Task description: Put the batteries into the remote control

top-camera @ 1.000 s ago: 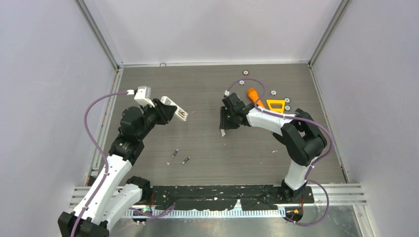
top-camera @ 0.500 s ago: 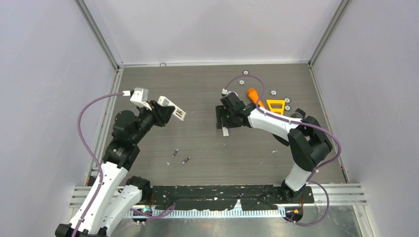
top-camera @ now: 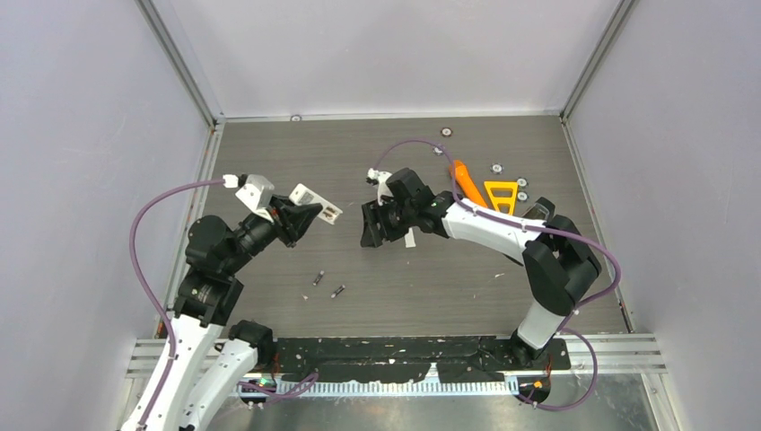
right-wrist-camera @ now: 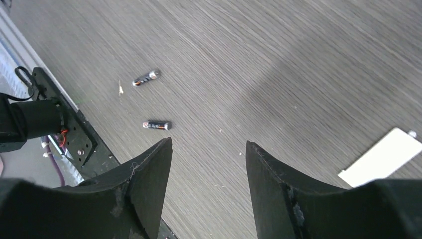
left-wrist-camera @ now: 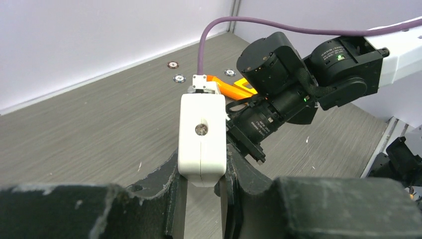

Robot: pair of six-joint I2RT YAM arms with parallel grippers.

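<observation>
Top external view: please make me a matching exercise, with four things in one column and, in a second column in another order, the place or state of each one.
Things
1. remote control
2. batteries
3. orange flashlight
4. right tool

Places or states
A. open, holding nothing
B. lying loose on the table, between the two arms
C. on the far right part of the table, beside a yellow triangular piece
D. clamped in the left tool

Pairs: 1-D, 2-B, 3-C, 4-A
</observation>
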